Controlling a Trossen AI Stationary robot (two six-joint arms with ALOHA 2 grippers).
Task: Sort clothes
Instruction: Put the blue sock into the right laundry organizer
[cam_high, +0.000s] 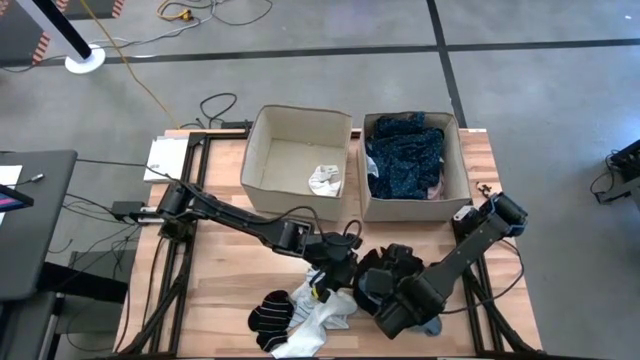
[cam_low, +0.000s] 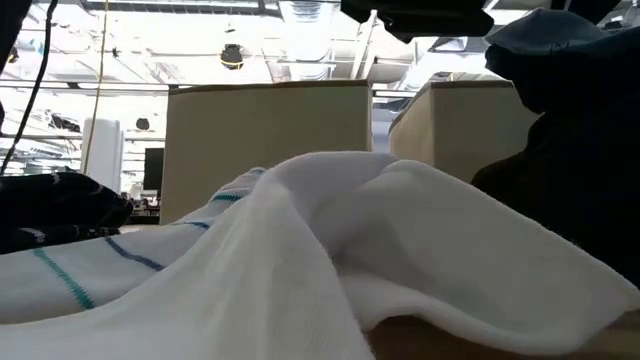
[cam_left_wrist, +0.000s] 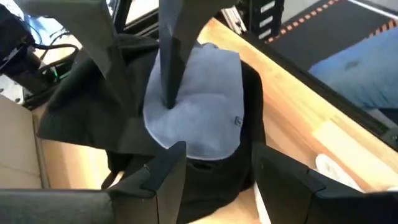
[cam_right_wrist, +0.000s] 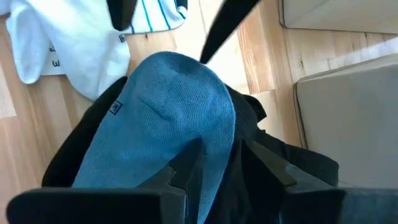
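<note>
A light blue piece (cam_left_wrist: 199, 106) lies on top of a black piece (cam_left_wrist: 217, 171), and both are raised off the wooden table (cam_high: 230, 280) between my two grippers. My left gripper (cam_high: 345, 265) comes from the table's left and is part open at the black piece. My right gripper (cam_right_wrist: 227, 155) comes slanting down from the near right and is shut on the light blue piece. The bundle hangs dark at the right of the low view (cam_low: 570, 170). More black pieces (cam_high: 395, 262) lie around the grippers. Black and white striped socks (cam_high: 268, 318) and a white cloth (cam_high: 322, 312) lie near the front edge. My left gripper's two fingers stand apart by the black piece (cam_left_wrist: 217, 186), right below the light blue piece's rounded end. The fingers come slanting down from the table's left. The cloth is raised off the table and sags slack on both sides. My right gripper pinches the light blue piece near one side edge (cam_left_wrist: 166, 107), with black cloth (cam_left_wrist: 134, 74) also between its fingers. One fingertip (cam_left_wrist: 168, 93) creases the blue cloth. The fingers point steeply down. The blue piece drapes over the black cloth, off the table.
Two beige bins stand at the far edge. The left bin (cam_high: 300, 112) holds a white sock (cam_high: 325, 180); the right bin (cam_high: 412, 118) holds dark blue patterned clothes (cam_high: 405, 160). The white cloth with teal stripes (cam_low: 300, 250) fills the low view's foreground.
</note>
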